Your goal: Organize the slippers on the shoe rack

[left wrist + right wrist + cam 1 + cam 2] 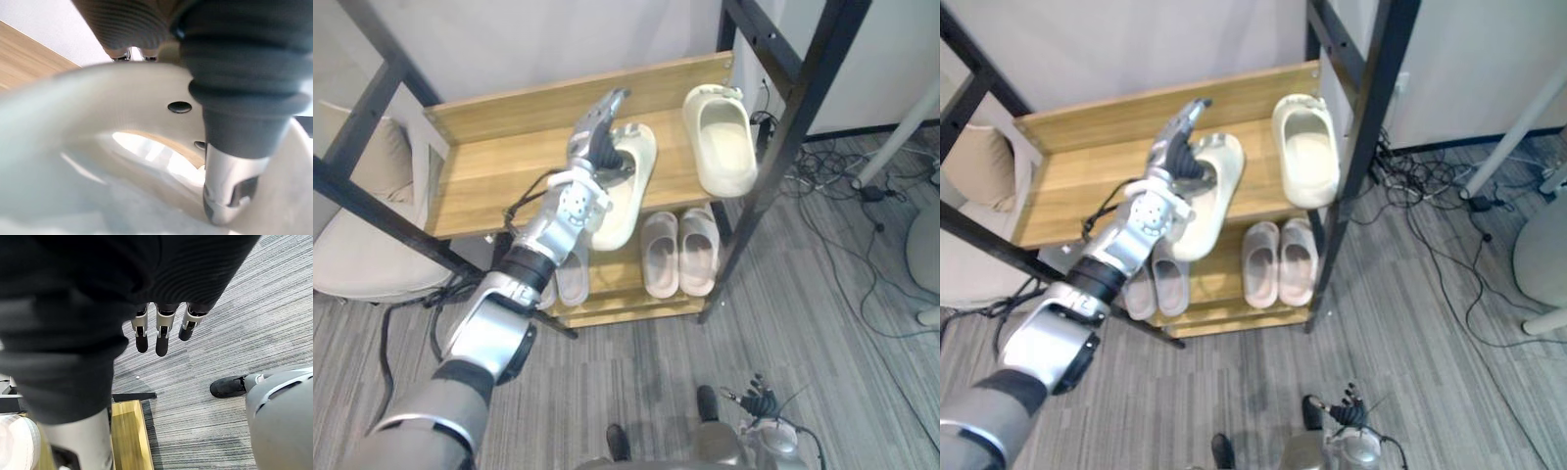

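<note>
A cream slipper (628,201) lies on the top shelf (489,166) of the wooden shoe rack, its heel overhanging the front edge. My left hand (594,145) is on its toe end: the thumb (230,196) is tucked inside the upper and the fingers lie over the top, pinching it. A second cream slipper (721,137) lies to the right on the same shelf, apart from the first. My right hand (161,333) hangs low over the carpet with relaxed fingers, holding nothing.
The lower shelf holds a pair of pale slippers (680,253) and another pair (566,276) partly hidden behind my left arm. Black metal posts (783,147) frame the rack. Cables (847,186) lie on the floor at right. A beige cushioned seat (362,245) stands at left.
</note>
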Available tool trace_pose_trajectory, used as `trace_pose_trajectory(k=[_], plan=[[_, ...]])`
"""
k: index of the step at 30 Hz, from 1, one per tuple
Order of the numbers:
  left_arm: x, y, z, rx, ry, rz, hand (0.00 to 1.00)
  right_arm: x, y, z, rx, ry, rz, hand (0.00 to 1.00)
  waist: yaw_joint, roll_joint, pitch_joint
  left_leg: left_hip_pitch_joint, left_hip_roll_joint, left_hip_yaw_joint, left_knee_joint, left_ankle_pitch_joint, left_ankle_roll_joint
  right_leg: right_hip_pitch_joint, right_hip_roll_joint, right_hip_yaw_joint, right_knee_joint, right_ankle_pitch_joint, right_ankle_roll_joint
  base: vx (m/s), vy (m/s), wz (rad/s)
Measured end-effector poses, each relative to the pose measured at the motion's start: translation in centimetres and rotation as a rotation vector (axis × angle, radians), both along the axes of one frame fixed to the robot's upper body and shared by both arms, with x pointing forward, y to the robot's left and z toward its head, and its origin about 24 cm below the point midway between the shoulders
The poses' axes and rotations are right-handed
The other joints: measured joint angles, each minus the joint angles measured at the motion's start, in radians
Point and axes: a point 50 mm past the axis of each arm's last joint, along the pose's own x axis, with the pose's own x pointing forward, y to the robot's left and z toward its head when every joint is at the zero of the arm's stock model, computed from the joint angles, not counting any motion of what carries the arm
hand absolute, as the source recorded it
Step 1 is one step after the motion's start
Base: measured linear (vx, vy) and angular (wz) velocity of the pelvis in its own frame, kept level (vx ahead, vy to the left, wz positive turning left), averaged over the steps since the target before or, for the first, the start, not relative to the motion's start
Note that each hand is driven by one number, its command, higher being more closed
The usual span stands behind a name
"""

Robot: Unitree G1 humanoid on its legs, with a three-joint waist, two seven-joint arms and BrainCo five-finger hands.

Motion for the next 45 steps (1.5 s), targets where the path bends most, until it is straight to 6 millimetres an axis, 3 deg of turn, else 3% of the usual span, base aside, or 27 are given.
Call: trace_pose_trajectory(k=[7,28,45], plan=[[-0.1,0.2,-0.8,-0.001,0.019,0.002,0.00,-0.1,-0.1,-0.1,-0.005,0.008,0.012,0.00,0.001,-0.001,0.000,0.010,0.002,-0.025,0.001,0.001,-0.001,0.024,-0.001,-0.028,-0.004,-0.009,0.002,-0.03,-0.024,0.11],[-0.1,1.1,-0.9,-0.133,0.095,-0.037,0.00,-0.1,0.0,-0.1,0.003,0.014,0.017,0.00,0.003,-0.001,0.000,0.012,0.002,-0.028,0.000,0.000,-0.002,0.029,-0.001,-0.032,-0.004,-0.011,0.004,0.00,-0.002,0.00],[0.0,1.2,-1.1,-0.144,0.119,-0.043,0.00,-0.2,-0.2,-0.4,0.011,0.029,0.019,0.00,0.003,-0.001,0.000,0.013,0.001,-0.033,0.001,0.001,-0.003,0.033,-0.002,-0.038,-0.004,-0.011,0.004,0.00,0.000,0.00]])
